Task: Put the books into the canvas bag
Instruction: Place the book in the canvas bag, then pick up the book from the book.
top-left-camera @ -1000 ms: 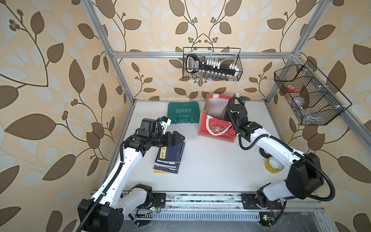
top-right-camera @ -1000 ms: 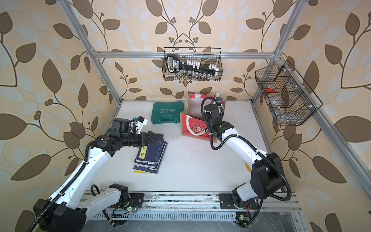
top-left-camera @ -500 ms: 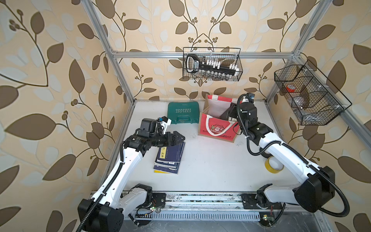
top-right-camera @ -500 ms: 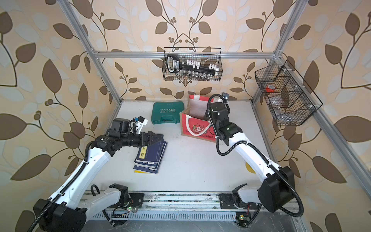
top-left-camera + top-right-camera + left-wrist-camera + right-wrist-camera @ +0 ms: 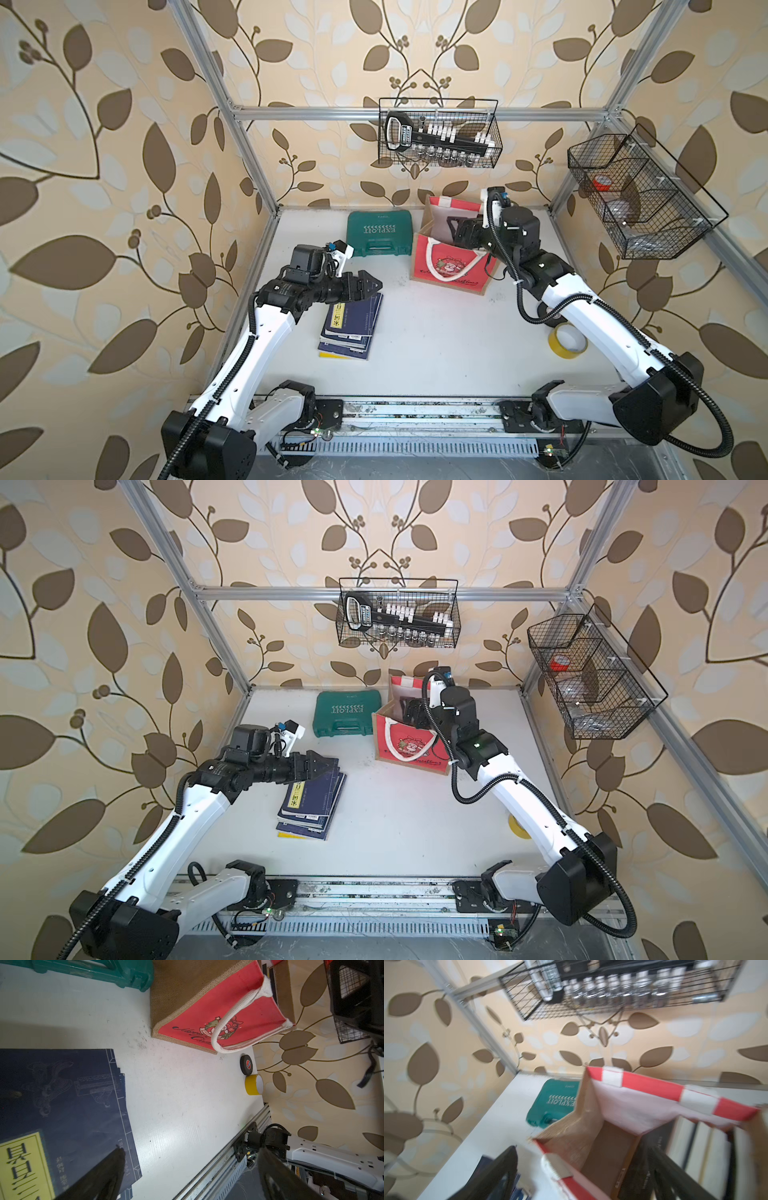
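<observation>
A stack of dark navy books [image 5: 351, 328] [image 5: 311, 808] lies on the white table, the top one with a yellow title label [image 5: 22, 1165]. My left gripper [image 5: 371, 286] [image 5: 328, 766] [image 5: 191, 1150] hovers open over the stack's far end, holding nothing. The canvas bag [image 5: 451, 268] [image 5: 409, 748] [image 5: 218, 1007] stands upright at the back, red front panel toward me. My right gripper [image 5: 457, 232] [image 5: 409, 710] [image 5: 583, 1151] is open over the bag's mouth, with nothing between its fingers. Books [image 5: 695, 1147] stand on edge inside the bag.
A green tool case [image 5: 380, 232] lies left of the bag. A yellow tape roll [image 5: 567, 338] and a black tape roll [image 5: 246, 1064] sit near the right arm. Black wire baskets hang on the back wall [image 5: 438, 133] and on the right wall [image 5: 640, 199].
My right gripper has gone from nearly shut at the bag's mouth to wide open, rising above it. The left arm and the stack have stayed still.
</observation>
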Controlling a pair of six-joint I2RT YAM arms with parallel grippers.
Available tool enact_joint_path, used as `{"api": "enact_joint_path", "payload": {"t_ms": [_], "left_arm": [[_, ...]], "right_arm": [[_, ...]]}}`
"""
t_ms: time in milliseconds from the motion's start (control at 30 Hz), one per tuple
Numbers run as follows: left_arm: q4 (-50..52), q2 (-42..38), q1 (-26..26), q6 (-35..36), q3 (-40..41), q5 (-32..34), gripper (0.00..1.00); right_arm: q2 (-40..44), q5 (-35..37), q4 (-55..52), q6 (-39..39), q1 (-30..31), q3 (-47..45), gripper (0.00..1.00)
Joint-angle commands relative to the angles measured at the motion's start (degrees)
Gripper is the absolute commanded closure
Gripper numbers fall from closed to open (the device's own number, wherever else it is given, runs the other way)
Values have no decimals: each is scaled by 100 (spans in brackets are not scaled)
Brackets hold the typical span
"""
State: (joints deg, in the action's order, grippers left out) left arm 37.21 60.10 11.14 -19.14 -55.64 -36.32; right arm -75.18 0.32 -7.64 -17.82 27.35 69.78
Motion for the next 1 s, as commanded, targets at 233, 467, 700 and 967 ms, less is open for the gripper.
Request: {"api": "enact_joint_path", "payload": {"t_ms": [233,467,700,967], "left_arm": [[383,327,-373,-598,-84,1358,1],[508,388,-791,-887,33,1635,1],[463,477,-889,-1032,233,1601,1],[463,501,-918,-1119,401,1690,1]], "right_arm": [[110,-970,-117,489,1446,-402,1],[-130,-1216,663,-212,1764,-1300,1],[-724,-1244,1001,-551,2052,-1622,1],[-1380,-1212,1478,-1120,2201,-1962,1]]}}
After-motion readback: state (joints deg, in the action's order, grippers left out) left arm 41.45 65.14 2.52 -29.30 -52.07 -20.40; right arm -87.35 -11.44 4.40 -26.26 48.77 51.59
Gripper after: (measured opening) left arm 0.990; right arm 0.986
